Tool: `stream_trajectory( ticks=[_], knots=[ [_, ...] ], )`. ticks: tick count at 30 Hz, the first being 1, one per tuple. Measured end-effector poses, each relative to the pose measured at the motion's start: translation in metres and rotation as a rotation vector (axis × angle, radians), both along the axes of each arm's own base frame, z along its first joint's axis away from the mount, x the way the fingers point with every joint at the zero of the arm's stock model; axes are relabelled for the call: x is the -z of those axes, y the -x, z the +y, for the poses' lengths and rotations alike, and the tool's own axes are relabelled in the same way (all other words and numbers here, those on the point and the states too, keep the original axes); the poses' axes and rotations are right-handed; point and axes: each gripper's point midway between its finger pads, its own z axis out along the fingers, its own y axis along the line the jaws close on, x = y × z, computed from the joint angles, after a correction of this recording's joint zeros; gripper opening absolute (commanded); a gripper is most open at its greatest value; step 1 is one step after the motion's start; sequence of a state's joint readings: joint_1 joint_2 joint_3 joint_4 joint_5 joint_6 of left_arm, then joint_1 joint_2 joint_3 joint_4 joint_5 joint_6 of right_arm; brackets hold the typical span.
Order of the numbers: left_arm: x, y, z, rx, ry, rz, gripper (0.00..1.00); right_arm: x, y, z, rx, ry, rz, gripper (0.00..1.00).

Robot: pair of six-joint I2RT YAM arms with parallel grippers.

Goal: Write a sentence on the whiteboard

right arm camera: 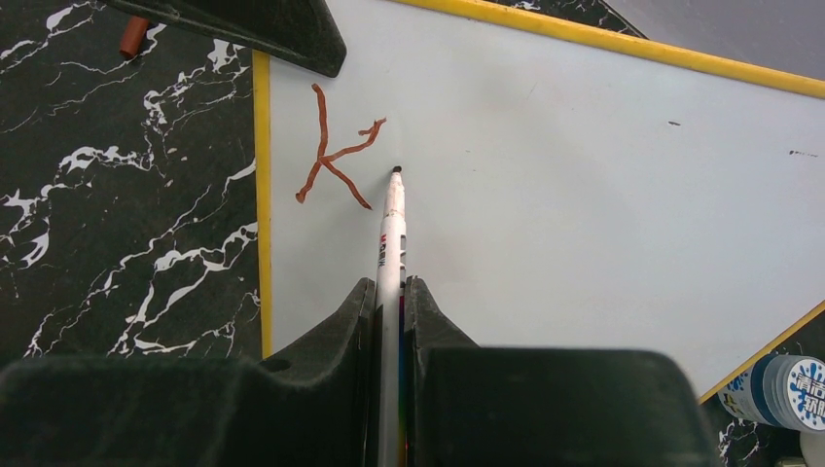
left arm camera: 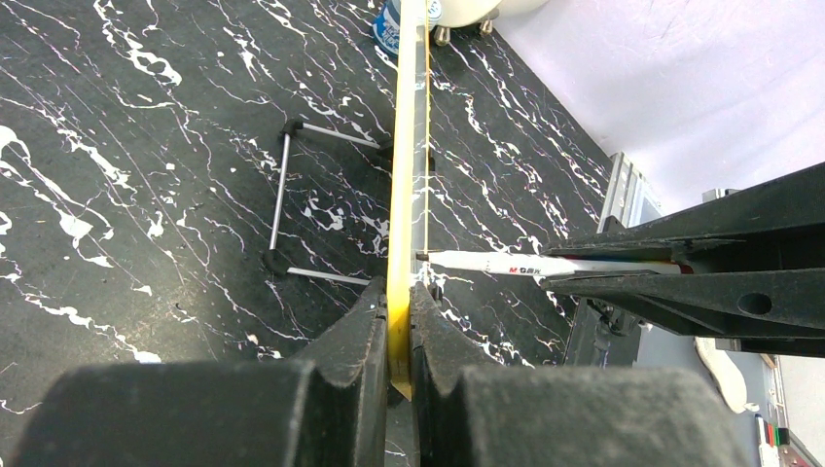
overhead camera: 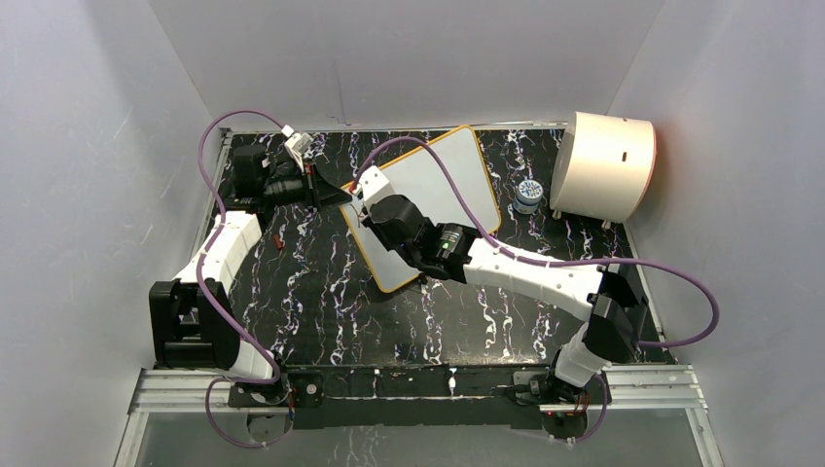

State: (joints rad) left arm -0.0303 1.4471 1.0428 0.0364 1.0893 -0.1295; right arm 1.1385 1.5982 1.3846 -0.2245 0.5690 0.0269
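Note:
The whiteboard (overhead camera: 457,180), white with a yellow rim, stands tilted on the black marbled mat. My left gripper (overhead camera: 342,195) is shut on its left rim, and the left wrist view shows the board edge-on (left arm camera: 407,165) between the gripper (left arm camera: 397,292) jaws. My right gripper (overhead camera: 368,206) is shut on a white marker (right arm camera: 392,238). The marker's dark tip rests on the board (right arm camera: 584,195) just right of a red-brown letter K (right arm camera: 331,151), the only part of the sentence that shows. From the left wrist, the marker (left arm camera: 506,263) meets the board's face.
A cream half-cylinder drum (overhead camera: 603,165) stands at the back right, with a small blue-labelled bottle (overhead camera: 527,195) beside it. A wire stand (left arm camera: 282,195) lies on the mat behind the board. A small red cap (right arm camera: 128,37) lies on the mat (overhead camera: 321,292) left of the board.

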Motion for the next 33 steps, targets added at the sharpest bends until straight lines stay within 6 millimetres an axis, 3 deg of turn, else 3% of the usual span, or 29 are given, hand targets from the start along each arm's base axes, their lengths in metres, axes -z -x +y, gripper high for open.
stream_trajectory(
  ticks=[33],
  knots=[
    [0.0001, 0.0000, 0.0000, 0.000, 0.000, 0.000, 0.00, 0.0043, 0.0057, -0.0051, -0.006, -0.016, 0.036, 0.00]
  ],
)
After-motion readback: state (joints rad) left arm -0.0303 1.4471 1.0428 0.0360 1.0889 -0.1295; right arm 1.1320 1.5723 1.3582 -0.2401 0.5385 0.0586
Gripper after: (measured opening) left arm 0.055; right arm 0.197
